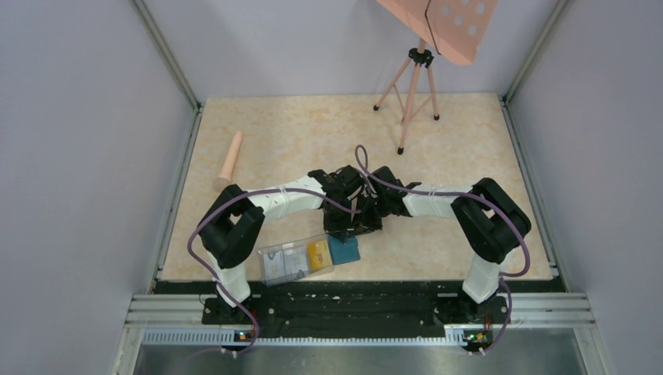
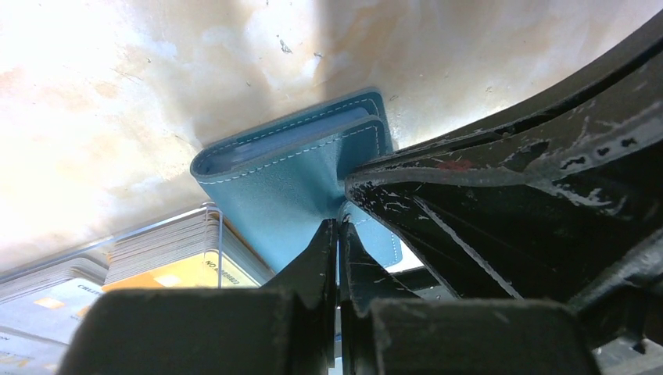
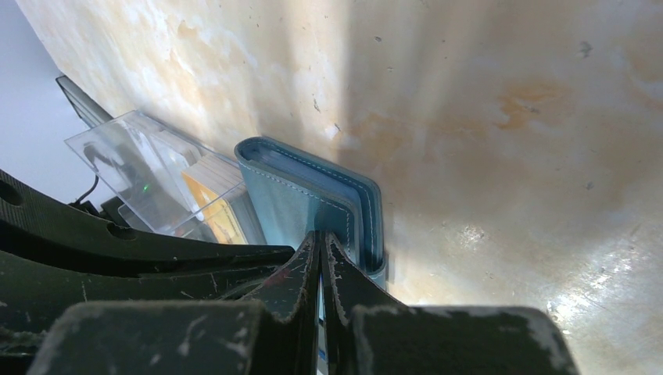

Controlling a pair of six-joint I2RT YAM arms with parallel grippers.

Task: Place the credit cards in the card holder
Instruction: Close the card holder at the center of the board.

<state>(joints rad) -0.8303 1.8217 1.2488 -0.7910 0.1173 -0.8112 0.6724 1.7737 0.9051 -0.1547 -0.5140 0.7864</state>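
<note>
Under the meeting wrists, left and right jaws clamp the card holder (image 2: 281, 187), mostly visible from above.

The right gripper (image 3: 320, 244) had its jaws pinched together on the near flap of the folded teal holder (image 3: 301, 191), which lay on the mottled table (image 3: 508, 117) just beside a clear box (image 3: 137, 168) holding stacked cards (image 3: 213, 209), one of them orange.

Your top camera looks down from above the near edge over the whole surface (image 1: 313, 133); both wrist cameras sit very close, sharing the card holder (image 2: 289, 187).
</note>
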